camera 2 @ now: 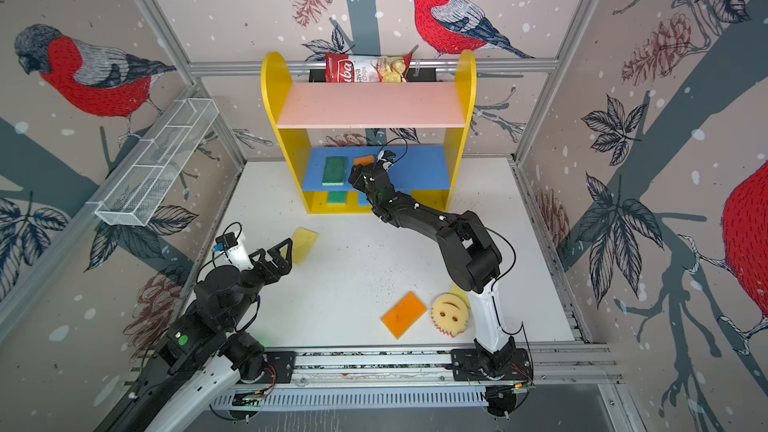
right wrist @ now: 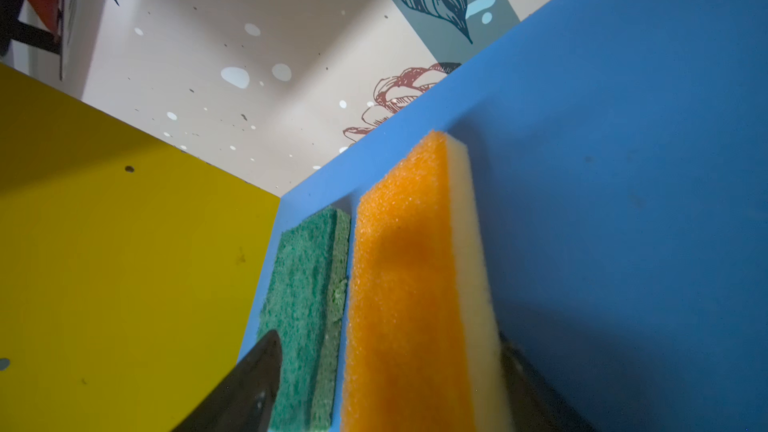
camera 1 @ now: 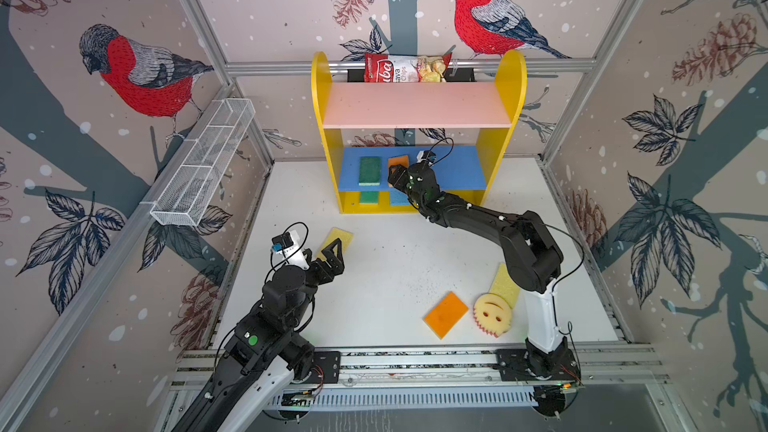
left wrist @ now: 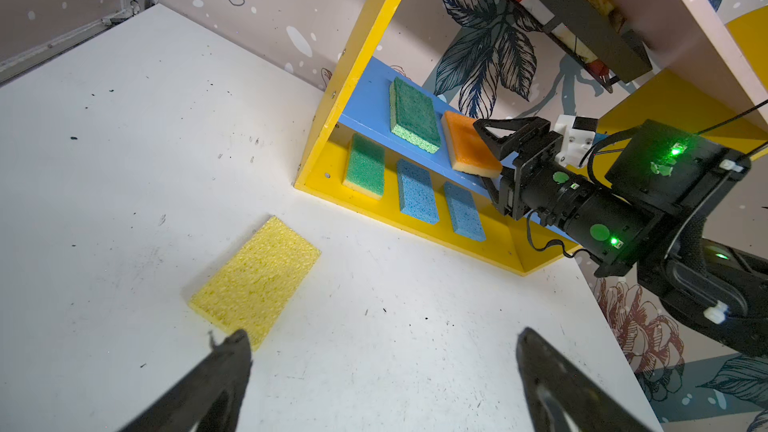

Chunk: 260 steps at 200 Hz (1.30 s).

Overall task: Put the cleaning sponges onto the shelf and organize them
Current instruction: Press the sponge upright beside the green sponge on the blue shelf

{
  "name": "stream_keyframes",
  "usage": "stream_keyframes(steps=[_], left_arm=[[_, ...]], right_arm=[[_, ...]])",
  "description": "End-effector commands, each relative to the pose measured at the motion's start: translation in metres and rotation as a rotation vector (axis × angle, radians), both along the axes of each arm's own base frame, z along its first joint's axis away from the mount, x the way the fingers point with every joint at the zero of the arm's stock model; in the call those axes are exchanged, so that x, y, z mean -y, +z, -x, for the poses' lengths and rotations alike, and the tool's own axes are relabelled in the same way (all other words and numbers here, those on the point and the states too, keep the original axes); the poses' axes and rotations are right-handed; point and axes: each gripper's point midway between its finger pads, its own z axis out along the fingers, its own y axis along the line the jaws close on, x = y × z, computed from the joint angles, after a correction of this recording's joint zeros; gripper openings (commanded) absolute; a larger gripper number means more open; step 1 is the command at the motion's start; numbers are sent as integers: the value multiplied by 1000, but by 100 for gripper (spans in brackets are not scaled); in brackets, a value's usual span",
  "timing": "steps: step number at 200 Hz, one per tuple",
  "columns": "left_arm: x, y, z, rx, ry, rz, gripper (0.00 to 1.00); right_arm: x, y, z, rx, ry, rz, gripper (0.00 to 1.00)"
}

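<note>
The right claw (left wrist: 484, 155) stands spread around the orange sponge (right wrist: 407, 284), which lies on the shelf's (camera 1: 320, 97) blue board (camera 1: 457, 168), just right of the green sponge (right wrist: 303, 305). It should close on the orange sponge and straighten it, then open and withdraw.

Both top views look steeply down from high at the near side over the whole desk (camera 1: 374, 276) and far shelf (camera 1: 323, 126). Left wrist camera looks low across the desk at the shelf; right wrist camera hugs its blue board (right wrist: 623, 201).
</note>
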Motion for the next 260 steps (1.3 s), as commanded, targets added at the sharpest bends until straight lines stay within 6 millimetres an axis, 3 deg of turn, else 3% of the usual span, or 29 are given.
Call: stream_keyframes(steps=[1,105,148,177,188,202,213,223,260], left_arm=[[2,6,-2,24,-6,18,98],[1,8,1,29,-7,21,98],[-1,9,3,32,-5,24,98],[-2,10,4,35,0,27,98],[-3,9,4,35,1,26,98],[-2,8,4,33,1,24,98],[-3,8,4,33,2,24,98],[-3,7,4,31,1,23,98],[-5,6,5,29,8,18,98]], right_arm=[[13,-20,1,-45,-35,89,77],[36,-2,4,-10,-119,115,84],[43,8,10,10,-127,115,81],[40,15,19,30,-74,75,62],[36,16,24,35,-34,47,47],[33,16,30,30,6,7,17],[31,13,34,17,35,-18,4],[30,10,37,5,60,-38,0],[16,9,50,11,174,-80,0]])
